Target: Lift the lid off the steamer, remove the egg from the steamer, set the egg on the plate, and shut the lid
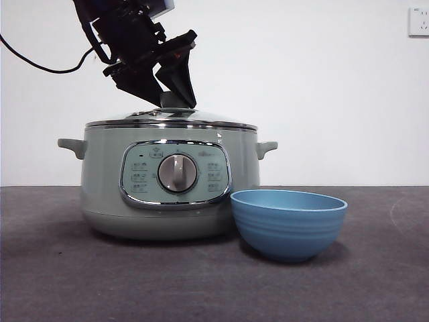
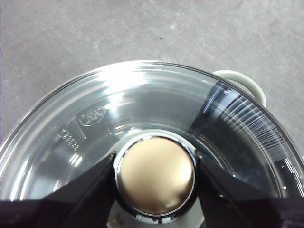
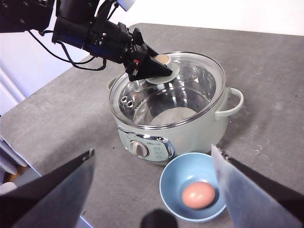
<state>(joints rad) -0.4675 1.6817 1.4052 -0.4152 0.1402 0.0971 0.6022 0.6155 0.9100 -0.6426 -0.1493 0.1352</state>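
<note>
Lid [image 1: 171,118] sits closed on the steamer [image 1: 107,181], its knob [image 2: 156,175] clamped between the left gripper's [image 2: 156,178] jaws. Egg [image 3: 198,194] lies in the plate [image 3: 172,178] just beside the steamer. Right gripper [image 3: 152,166] hangs high above, jaws spread wide.

Level front; overhead wrists; shared steamer [image 1: 167,181]

I see a grey bench [image 1: 80,282], a white wall [image 1: 322,80] behind, and a socket [image 1: 419,21] high on it.
</note>
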